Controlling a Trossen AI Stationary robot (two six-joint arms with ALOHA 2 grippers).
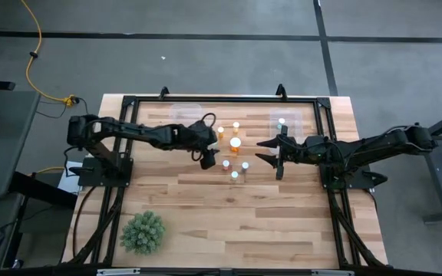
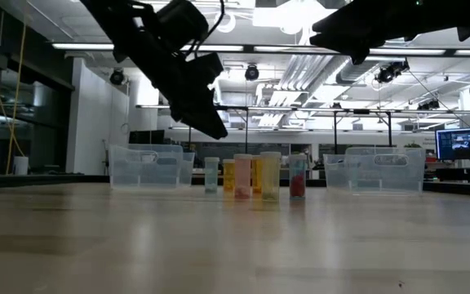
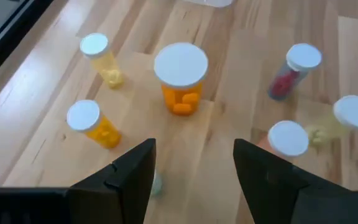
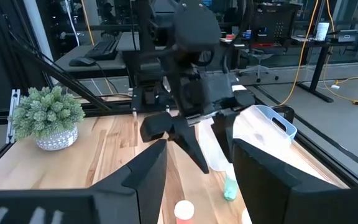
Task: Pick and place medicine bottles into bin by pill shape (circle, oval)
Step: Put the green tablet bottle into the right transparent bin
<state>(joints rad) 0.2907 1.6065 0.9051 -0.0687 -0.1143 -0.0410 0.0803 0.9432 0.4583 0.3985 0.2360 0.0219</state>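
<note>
With our left gripper (image 3: 191,171) and right gripper (image 4: 194,168) both spread and empty, we judge the medicine bottles (image 3: 180,81) light, rigid, slippery: grasp mid-body, below the cap.

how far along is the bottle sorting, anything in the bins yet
Early. One white-capped bottle appears to sit in the right-hand bin; the left-hand bin looks empty. In hand: nothing. The left gripper hovers with jaws open above the medicine bottles; the right gripper waits open beside them. Left: about six bottles clustered mid-table, including the large orange one.
</note>
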